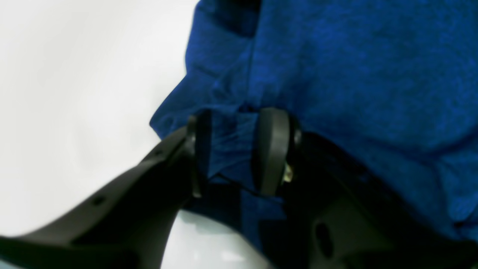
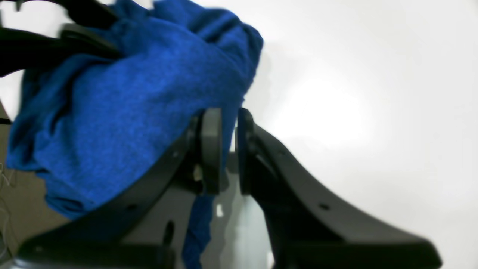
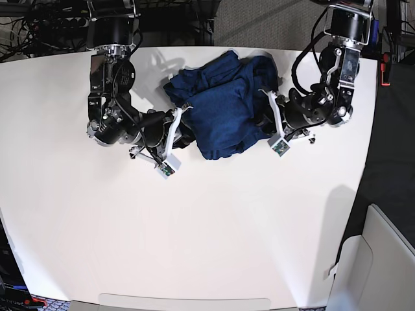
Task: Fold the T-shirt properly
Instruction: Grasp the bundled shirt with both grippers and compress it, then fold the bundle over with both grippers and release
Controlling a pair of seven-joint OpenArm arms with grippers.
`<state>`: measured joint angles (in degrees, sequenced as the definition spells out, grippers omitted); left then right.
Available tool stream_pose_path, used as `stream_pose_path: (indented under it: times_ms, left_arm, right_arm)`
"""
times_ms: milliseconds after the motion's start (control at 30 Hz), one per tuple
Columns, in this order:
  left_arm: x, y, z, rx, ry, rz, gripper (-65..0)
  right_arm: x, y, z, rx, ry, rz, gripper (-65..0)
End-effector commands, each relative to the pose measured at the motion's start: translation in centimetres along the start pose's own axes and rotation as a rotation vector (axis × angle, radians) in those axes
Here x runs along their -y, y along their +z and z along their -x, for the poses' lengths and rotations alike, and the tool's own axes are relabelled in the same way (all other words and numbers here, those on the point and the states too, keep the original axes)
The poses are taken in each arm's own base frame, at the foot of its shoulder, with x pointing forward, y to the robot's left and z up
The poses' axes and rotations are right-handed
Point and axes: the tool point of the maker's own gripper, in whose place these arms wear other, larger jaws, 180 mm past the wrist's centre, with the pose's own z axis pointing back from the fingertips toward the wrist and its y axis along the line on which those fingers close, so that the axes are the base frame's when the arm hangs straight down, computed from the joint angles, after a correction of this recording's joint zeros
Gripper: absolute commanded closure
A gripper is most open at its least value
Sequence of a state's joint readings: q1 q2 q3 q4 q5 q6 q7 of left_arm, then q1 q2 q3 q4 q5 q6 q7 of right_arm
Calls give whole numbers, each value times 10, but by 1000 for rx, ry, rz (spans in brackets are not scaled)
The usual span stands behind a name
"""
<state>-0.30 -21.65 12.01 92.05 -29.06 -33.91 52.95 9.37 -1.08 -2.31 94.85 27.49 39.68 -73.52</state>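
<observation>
T-shirt [image 3: 224, 107] — dark blue knit, bunched in a rumpled heap on the white desk [image 3: 214, 240], toward the desk's far edge, between the two arms. Desk surface plain white, glossy, with glare patches in both wrist views. Beyond the desk's far edge: dark floor and tangled cables [image 3: 39, 26]; off its right side, dark carpet and a pale panel [image 3: 382, 259] at the lower corner.

Left gripper [image 1: 239, 149] is part open over the T-shirt's edge, not yet clamped — cloth visible between and beneath its fingers. Right gripper [image 2: 228, 149] sits at the T-shirt's other side with jaws nearly together; a strip of blue cloth hangs beside and below its fingers, but whether fabric is actually caught between them can't be told. Both arms crowd close against the heap, hiding its side edges in the base view.
</observation>
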Motion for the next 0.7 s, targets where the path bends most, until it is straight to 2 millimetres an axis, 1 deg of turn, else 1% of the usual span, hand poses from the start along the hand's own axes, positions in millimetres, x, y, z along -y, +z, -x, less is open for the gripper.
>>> stream_pose_path:
  times_ms: [0,33,133,267,333,367,400,467,500,600,667]
  left_arm:
    - [-9,8,-4,18,-19,-36,-192]
    - [-12,10,1,6,-23,-55,-192]
    - [-15,23,16,-40,-44,-110,-192]
    - [-17,51,12,-75,-81,-176,-192]
    - [-15,62,10,-88,-97,-199,-192]
    - [-14,67,8,-88,-107,-208,-192]
    - [-11,71,3,-84,-123,-214,-192]
    - [-5,77,-2,-76,-150,-221,-192]
    - [-1,80,-6,-69,-163,-221,-192]
    - [14,73,-11,-53,-142,-193,-192]
    - [25,67,-11,-52,-110,-159,-192]
  right_arm:
    - [-6,2,-22,60,33,-19,-65]
    - [-7,1,-25,62,43,-21,-65]
    - [-5,-2,-22,46,36,-25,-65]
    - [1,-4,-28,46,37,-24,-65]
    - [5,-2,-40,76,50,-13,-65]
    - [7,-1,-46,95,57,-5,-65]
    - [9,-1,-47,97,60,5,-65]
    - [18,-2,-53,87,78,40,-65]
    - [19,-5,-55,81,78,45,-65]
    - [20,-14,-64,63,84,61,-65]
    - [20,-19,-76,81,93,74,-64]
